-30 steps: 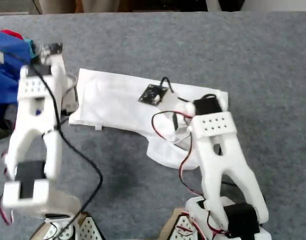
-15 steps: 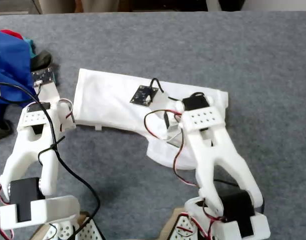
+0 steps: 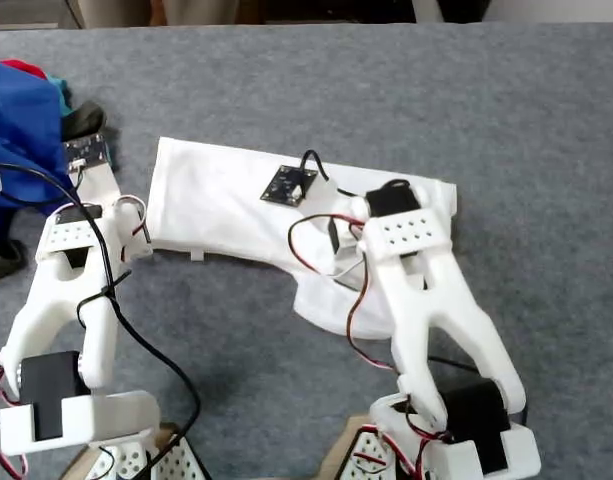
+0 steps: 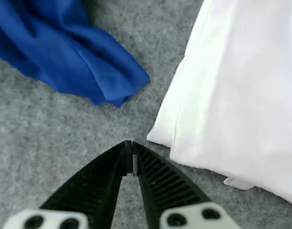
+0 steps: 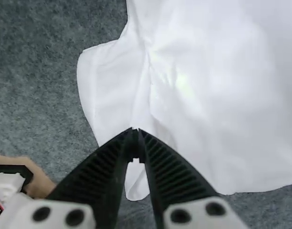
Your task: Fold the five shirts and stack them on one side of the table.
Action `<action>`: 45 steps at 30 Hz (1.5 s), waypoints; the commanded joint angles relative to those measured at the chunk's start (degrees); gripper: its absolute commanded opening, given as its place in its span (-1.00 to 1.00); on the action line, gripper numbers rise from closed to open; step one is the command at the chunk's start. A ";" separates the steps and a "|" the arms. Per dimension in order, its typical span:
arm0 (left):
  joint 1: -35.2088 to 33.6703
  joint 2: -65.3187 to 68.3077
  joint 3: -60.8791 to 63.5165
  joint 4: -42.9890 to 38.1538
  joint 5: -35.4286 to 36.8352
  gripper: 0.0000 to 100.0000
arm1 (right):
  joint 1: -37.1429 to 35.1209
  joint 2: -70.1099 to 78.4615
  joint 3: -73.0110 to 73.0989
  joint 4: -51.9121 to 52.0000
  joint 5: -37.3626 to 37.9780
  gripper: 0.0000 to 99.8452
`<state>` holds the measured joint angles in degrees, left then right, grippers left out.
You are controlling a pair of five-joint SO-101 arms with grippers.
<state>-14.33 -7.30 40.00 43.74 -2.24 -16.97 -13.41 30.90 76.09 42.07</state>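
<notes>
Plainly, the move ahead turned on the half-folded white cotton shirt (image 3: pixel 231 200), which lay with its long axis running across the grey felt-like surface (image 3: pixel 516 100) from the left arm's side to the right arm's side, slanting a little toward the arms at its right end. A loose flap of it bulged out toward the arms' bases, under the right arm. The right fingers (image 5: pixel 118 153) were pressed together with nothing visibly caught between them, tips poised over the crease where that flap (image 5: pixel 112 81) met the shirt's body, so the right arm was the nearer one to the cloth. The left fingers (image 4: pixel 112 167) were likewise closed and empty, over bare surface just off the shirt's short left edge (image 4: pixel 184 119), with the crumpled blue fabric shirt (image 4: pixel 65 52) near on their other side. I judged that either pair would need to spread before taking an edge. Open room lay beyond the shirt's far edge and off its right end; the left side was crowded by the blue heap (image 3: pixel 21 120).
</notes>
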 commanded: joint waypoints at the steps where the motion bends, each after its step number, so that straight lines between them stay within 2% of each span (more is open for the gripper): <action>1: -0.44 -0.40 -0.62 -0.79 0.26 -0.96 | -0.22 0.40 -2.77 0.97 -0.35 -0.81; 4: -0.44 -0.31 -0.62 -0.79 0.26 -0.96 | -0.31 0.31 -1.63 -0.62 -0.35 -0.51; 6: -0.53 -0.31 -0.62 -0.79 0.26 -0.96 | -0.84 0.31 -0.66 -1.67 -0.35 -0.40; 14: -0.53 -0.31 -0.62 -0.79 0.26 -0.96 | -0.75 3.12 5.23 -10.20 -0.35 -0.40; 17: -0.53 -0.31 -0.62 -0.79 0.26 -0.96 | -0.57 7.08 5.14 -12.13 -0.62 -0.46; 22: -0.44 -0.22 -0.62 -0.79 0.26 -0.96 | -0.66 7.69 2.95 -11.87 -1.58 -0.90; 24: -0.35 -0.22 -0.62 -0.79 0.26 -0.96 | -0.75 6.29 2.51 -11.87 -2.99 -0.99; 32: -0.35 -0.22 -0.62 -0.88 0.26 -0.96 | -2.68 -1.19 2.33 -7.30 -3.16 -0.99; 42: -0.26 -0.13 -0.62 -0.88 0.26 -0.96 | -14.55 -0.84 3.56 -6.95 -6.95 -0.99; 45: -0.26 -0.13 -0.62 -0.88 0.26 -0.96 | -14.73 1.27 4.79 -6.42 -6.86 -0.86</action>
<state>-14.33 -7.30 40.00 43.74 -2.24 -30.51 -12.53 36.00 69.14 35.91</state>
